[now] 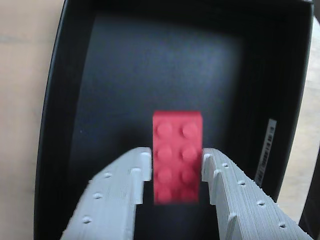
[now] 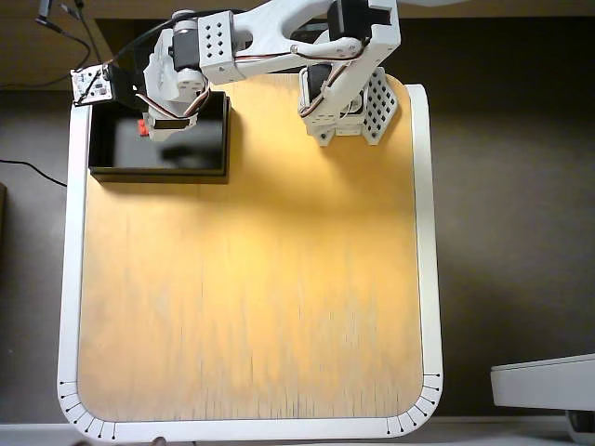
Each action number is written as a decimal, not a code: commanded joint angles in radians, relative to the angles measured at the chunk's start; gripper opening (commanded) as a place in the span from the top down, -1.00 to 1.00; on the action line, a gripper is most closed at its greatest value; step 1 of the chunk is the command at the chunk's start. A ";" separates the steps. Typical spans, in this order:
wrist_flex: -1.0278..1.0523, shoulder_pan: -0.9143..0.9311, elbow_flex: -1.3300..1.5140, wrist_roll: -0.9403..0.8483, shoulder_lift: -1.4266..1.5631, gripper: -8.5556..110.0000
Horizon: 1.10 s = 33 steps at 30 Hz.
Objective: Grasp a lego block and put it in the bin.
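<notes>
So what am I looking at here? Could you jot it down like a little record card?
Arm: white, reaching over the tray in the overhead view
gripper: closed on the lego block, one finger each side
Brick: red, studs up, above the tray floor
bin: black tray, top left corner of the table
Stage: brick over bin, not yet let go

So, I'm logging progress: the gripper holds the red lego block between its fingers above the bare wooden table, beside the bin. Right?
Not quite. The gripper does hold the red lego block between its fingers, but over the bin, not the table: the wrist view shows the bin's dark floor behind the block, walls all round.
</notes>
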 commanded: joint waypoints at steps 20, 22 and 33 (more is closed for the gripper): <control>-0.101 -0.262 -0.121 -0.247 0.420 0.43; -0.126 -0.341 -0.121 -0.288 0.476 0.43; -0.133 -0.815 -0.121 -0.308 0.723 0.65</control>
